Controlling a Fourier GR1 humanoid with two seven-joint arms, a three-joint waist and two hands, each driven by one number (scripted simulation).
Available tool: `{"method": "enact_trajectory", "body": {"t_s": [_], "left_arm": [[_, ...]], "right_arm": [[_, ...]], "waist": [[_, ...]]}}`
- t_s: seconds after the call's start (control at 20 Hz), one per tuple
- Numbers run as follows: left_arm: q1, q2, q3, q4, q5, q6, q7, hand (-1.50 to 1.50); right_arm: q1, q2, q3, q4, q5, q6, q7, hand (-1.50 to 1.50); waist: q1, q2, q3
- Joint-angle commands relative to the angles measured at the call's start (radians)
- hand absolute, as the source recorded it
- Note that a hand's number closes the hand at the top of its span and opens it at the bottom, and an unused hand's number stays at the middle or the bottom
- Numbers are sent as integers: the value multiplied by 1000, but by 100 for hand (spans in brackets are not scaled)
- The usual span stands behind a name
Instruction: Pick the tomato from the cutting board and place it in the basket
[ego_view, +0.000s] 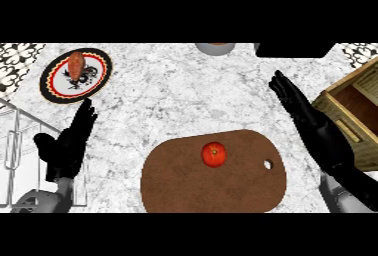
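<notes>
The black right hand (310, 122), fingers straight and holding nothing, hovers between the tan wooden basket (347, 84) and the brown wooden cutting board (184, 185), likely readying a reach. The round red tomato (213, 154) lies mid-board, untouched. The black left hand (70, 140) rests open at left.

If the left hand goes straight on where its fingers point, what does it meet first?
Probably the plate: its near rim lies just beyond the fingers of the left hand. Height is unclear, so the hand may pass above it.
</notes>
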Motion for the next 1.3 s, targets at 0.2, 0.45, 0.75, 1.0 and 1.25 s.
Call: {"method": "enact_trajectory", "body": {"t_s": [0.2, 0.45, 0.75, 1.0, 1.25], "left_arm": [[-17, 62, 108, -39, -44, -7, -23, 0], [-38, 29, 99, -46, -56, -21, 23, 0], [-15, -15, 96, -39, -94, -19, 13, 0], [-5, 1, 134, -57, -115, -35, 15, 0], [31, -27, 125, -74, -130, -55, 11, 0]], "right_arm": [[94, 12, -135, 145, 132, -271, 203, 150], [56, 262, -5, 174, 330, -550, 79, -150], [27, 287, -41, 259, 637, -847, 342, -150], [18, 241, 6, 246, 835, -720, 650, -150], [37, 149, 94, 247, 843, -366, 870, -150]], "waist": [[-17, 16, 13], [3, 17, 13], [-14, 12, 6], [-28, 0, 2], [-25, -1, 0]]}}
